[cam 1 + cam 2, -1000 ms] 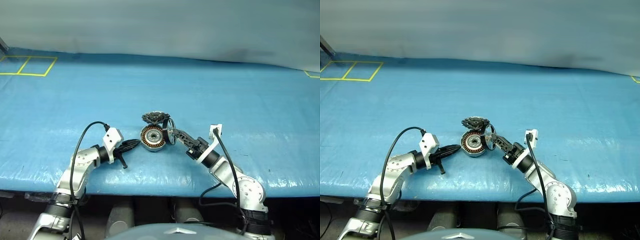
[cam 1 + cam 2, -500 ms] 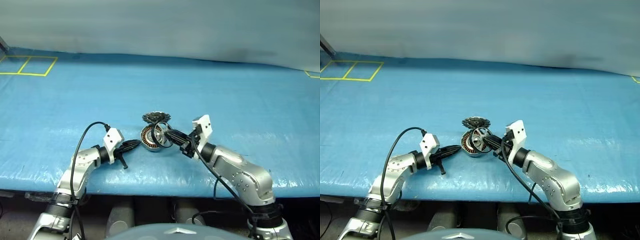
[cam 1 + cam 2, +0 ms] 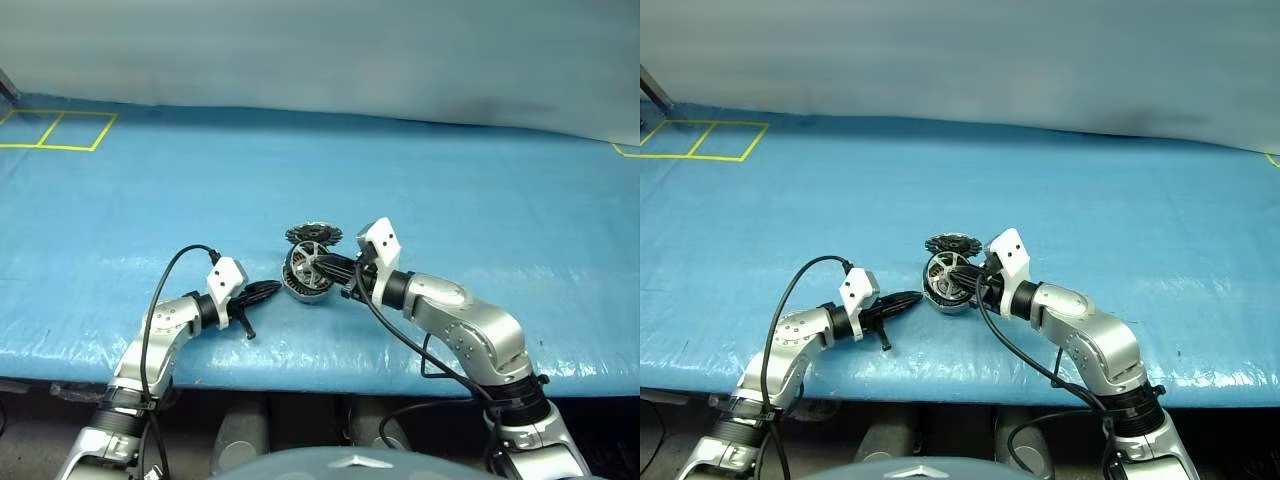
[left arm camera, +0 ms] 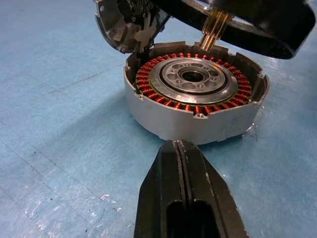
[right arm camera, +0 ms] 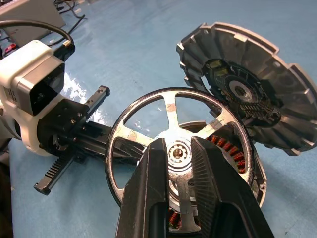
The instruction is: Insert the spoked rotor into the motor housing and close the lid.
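Note:
The motor housing (image 4: pixel 193 89), a silver puck with copper windings, lies on the blue table, with its lid (image 5: pixel 247 99) hinged open and standing up behind it. My right gripper (image 5: pixel 178 148) is shut on the hub of the spoked rotor (image 5: pixel 143 101). It holds the black ring tilted just over the housing (image 3: pixel 300 285); I cannot tell whether the two touch. My left gripper (image 4: pixel 181 148) is shut and empty. It lies low on the table with its tips a short way from the housing's left side.
The blue sheet (image 3: pixel 450 190) covers the table, and its front edge runs just below both arms. Yellow tape squares (image 3: pixel 55 130) mark the far left corner. A black cable (image 3: pixel 165 275) loops over my left wrist.
My right arm swung left and its wrist rolled. The rotor went from standing upright at the housing's right side to lying tilted over it. The left gripper stayed still.

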`<state>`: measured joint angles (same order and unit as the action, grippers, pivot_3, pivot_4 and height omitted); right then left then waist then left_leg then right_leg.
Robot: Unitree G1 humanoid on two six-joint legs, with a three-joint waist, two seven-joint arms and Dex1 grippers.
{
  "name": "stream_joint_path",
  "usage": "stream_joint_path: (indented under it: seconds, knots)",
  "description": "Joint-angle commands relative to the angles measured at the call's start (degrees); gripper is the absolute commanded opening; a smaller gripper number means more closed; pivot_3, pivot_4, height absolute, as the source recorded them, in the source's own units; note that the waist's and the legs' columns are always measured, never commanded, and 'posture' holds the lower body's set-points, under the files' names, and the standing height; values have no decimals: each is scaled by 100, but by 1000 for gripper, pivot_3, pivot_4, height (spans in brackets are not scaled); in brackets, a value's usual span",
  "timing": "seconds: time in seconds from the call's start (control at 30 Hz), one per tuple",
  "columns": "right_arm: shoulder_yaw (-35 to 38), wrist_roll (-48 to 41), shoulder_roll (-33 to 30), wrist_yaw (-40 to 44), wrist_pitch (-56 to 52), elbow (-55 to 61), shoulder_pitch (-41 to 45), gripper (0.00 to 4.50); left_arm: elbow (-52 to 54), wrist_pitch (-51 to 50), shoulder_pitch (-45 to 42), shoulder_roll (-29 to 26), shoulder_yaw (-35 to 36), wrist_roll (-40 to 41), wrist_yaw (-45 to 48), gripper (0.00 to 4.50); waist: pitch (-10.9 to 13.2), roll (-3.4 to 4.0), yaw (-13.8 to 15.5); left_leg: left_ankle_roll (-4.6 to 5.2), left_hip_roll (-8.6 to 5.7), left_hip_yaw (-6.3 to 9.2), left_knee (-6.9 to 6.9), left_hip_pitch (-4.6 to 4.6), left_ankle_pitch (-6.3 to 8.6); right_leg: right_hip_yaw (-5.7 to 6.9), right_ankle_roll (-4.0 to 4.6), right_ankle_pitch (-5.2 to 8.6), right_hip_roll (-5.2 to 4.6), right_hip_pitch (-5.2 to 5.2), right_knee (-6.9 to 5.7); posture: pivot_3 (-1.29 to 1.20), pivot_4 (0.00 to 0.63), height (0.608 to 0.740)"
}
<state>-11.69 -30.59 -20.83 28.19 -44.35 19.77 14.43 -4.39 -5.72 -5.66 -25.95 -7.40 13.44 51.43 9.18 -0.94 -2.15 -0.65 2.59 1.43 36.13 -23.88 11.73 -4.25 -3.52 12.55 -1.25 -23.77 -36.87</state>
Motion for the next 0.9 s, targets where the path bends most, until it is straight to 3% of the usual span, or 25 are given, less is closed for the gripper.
stream_joint_path:
  seconds: [0.03, 0.9]
  knots:
    - [53, 43, 45, 85, 81, 5, 149, 333, -1, 243, -61, 17, -32, 19, 168, 0, 0, 0, 0, 0, 0, 0, 0, 1, 0, 0, 0, 0, 0, 1, 0, 0, 150, 740]
    - [-101, 543, 126, 298, 160, -185, 207, 333, -215, 469, -145, -1, 2, -108, 254, 0, 0, 0, 0, 0, 0, 1, 0, 0, 0, 0, -1, 0, 1, 1, -1, 0, 150, 740]
